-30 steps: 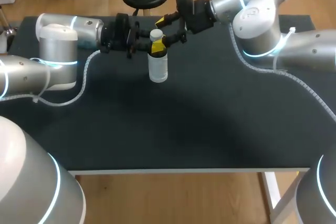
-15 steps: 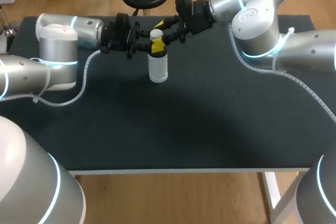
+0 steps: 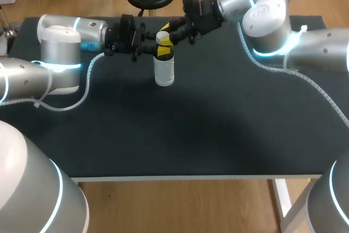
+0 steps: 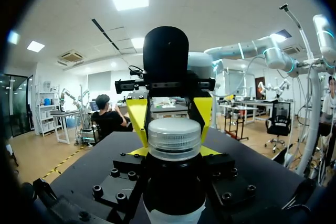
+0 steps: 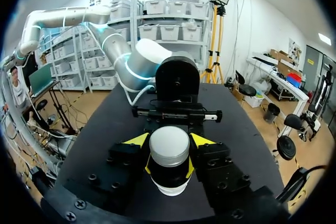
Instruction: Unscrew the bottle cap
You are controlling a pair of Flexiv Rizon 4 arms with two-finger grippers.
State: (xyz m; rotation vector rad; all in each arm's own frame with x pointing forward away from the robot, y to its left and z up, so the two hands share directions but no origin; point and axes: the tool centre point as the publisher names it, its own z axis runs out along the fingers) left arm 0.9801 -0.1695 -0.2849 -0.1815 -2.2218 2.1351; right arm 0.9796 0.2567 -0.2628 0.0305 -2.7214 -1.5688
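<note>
Left hand [image 3: 162, 52] clamps clear bottle [image 3: 164, 72] — right hand [image 5: 169, 141] seemingly pinches its ribbed cap [image 4: 174, 139].

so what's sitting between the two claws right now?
Just the bottle: left claw at its neck, right claw at its cap. Head view shows it best.

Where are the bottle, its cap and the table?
bottle [image 3: 164, 72], head view, on its clear body.
cap [image 5: 169, 148], right wrist view, on its white top.
table [image 3: 218, 124], head view, on its bare dark top.
</note>
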